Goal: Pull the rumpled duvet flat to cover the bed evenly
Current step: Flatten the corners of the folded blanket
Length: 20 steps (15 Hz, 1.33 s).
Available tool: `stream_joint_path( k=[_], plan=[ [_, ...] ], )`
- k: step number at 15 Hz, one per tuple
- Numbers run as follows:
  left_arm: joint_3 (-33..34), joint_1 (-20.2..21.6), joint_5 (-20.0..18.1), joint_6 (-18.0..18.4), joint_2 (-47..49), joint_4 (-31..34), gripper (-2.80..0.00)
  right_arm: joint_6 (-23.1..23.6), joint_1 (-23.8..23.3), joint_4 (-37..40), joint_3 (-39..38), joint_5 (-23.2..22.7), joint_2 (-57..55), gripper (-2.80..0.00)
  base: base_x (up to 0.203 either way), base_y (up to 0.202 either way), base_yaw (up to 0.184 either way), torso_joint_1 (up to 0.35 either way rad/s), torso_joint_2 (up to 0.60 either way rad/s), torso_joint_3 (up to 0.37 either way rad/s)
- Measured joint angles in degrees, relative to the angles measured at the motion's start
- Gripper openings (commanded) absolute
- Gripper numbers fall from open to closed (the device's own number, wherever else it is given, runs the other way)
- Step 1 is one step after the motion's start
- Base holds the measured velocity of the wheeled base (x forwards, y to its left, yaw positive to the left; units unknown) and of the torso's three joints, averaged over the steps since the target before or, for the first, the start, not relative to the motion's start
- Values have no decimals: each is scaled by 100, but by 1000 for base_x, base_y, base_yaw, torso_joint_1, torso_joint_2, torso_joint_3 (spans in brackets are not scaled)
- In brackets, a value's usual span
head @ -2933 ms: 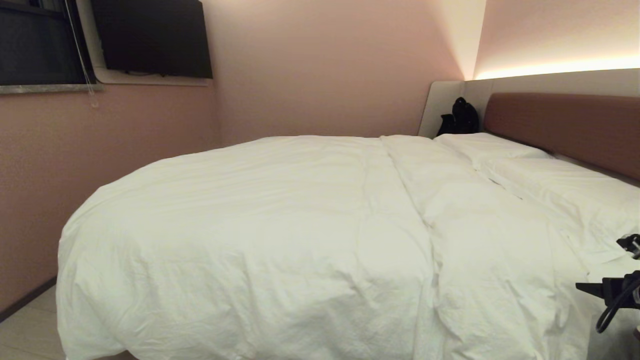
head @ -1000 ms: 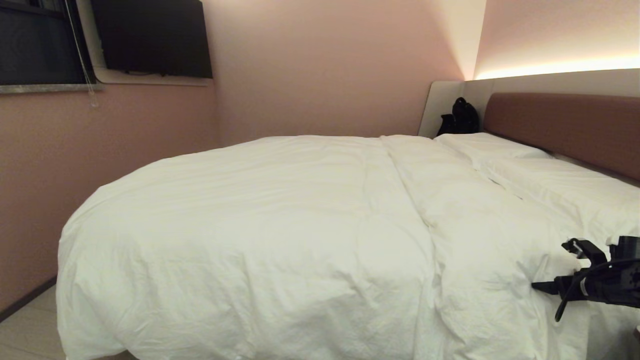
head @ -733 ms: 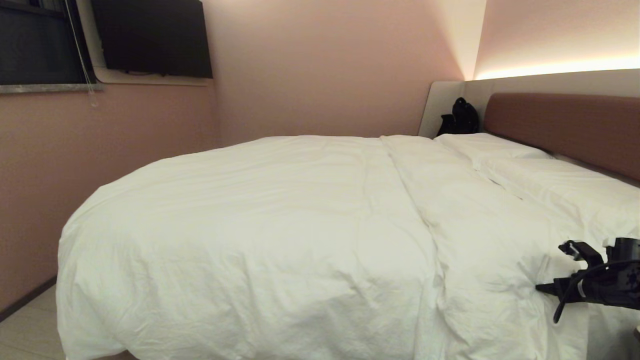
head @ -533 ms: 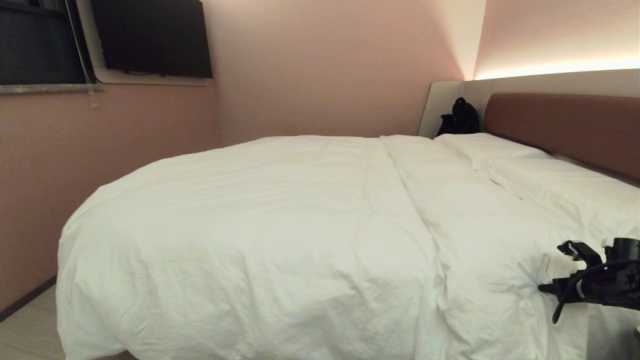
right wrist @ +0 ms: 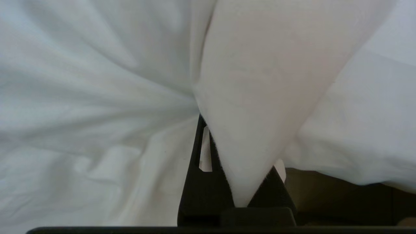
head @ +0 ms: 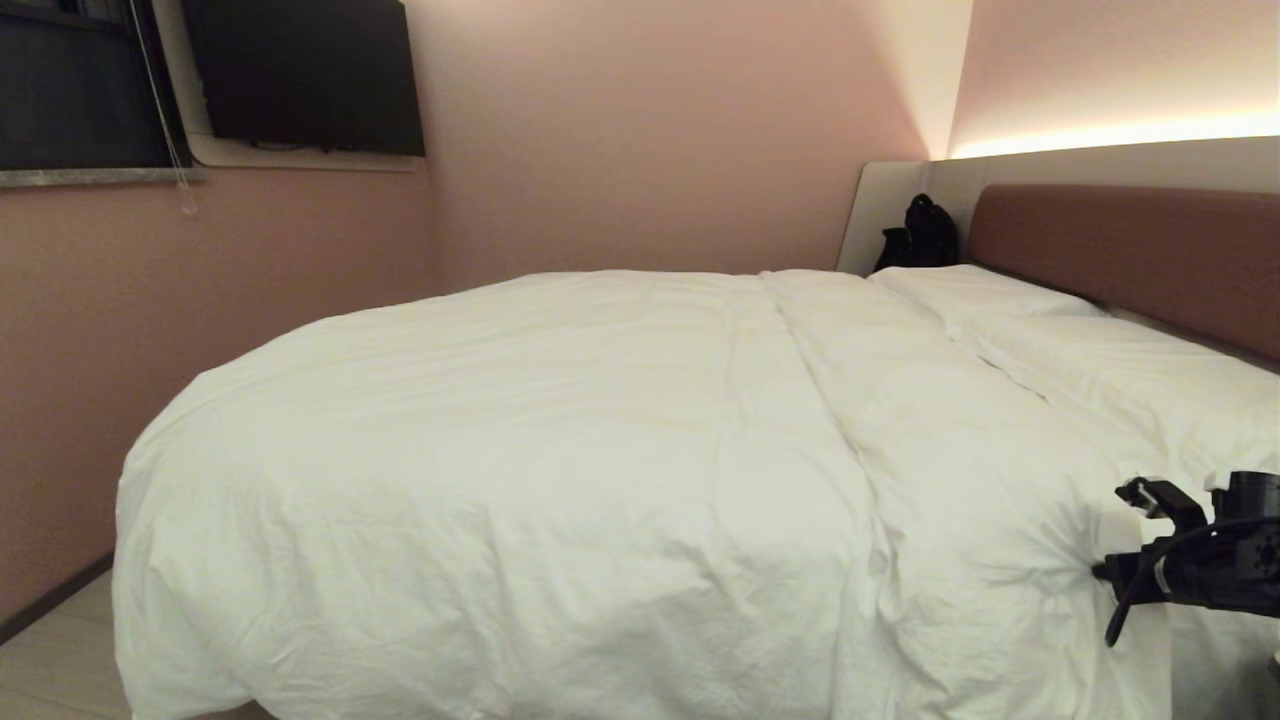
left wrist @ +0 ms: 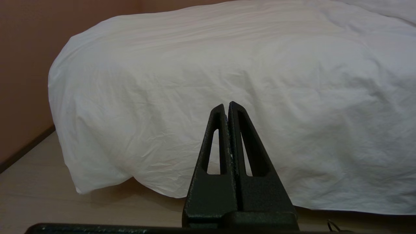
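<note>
The puffy white duvet (head: 600, 450) lies wrinkled over the bed, whose brown headboard (head: 1130, 260) shows at the right. At the near right side, my right gripper (head: 1100, 572) is pressed into the duvet's edge, and the cloth puckers around it. In the right wrist view the right gripper (right wrist: 209, 130) is shut on a thick fold of duvet (right wrist: 260, 81) that bulges out between the fingers and hides one of them. My left gripper (left wrist: 227, 105) is shut on nothing and hangs low, apart from the duvet's (left wrist: 227, 65) overhanging corner.
White pillows (head: 1120, 370) lie along the headboard. A black bag (head: 925, 235) stands at the bed's far corner. A pink wall (head: 150, 300) runs close along the bed's left side, with a dark screen (head: 300, 75) on it. A strip of pale floor (head: 50, 660) shows at the lower left.
My right gripper came in from the right edge to the duvet's side and went from open to shut on a fold, and the cloth there has puckered. The left arm has stayed still.
</note>
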<state>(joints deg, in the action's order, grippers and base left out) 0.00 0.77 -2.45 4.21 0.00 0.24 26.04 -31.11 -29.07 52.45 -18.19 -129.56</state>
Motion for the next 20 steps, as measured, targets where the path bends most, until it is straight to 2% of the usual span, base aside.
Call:
stream_joint_path(
  k=[6,12,16,20],
  plan=[
    [0,0,2,-2,0,2,-280,-39,-96,-184,-688,-197,787,-280,0,0,0,0,0,0],
    [0,0,0,-1,0,0,-280,-364,-610,-187,-818,-239,1324,-280,0,0,0,0,0,0],
    [0,0,0,-2,0,0,-280,-481,-807,-232,-736,-46,1220,-280,0,0,0,0,0,0],
    [0,-2,2,-2,0,1,-280,-482,-873,-578,-771,349,895,-280,0,0,0,0,0,0]
  ],
)
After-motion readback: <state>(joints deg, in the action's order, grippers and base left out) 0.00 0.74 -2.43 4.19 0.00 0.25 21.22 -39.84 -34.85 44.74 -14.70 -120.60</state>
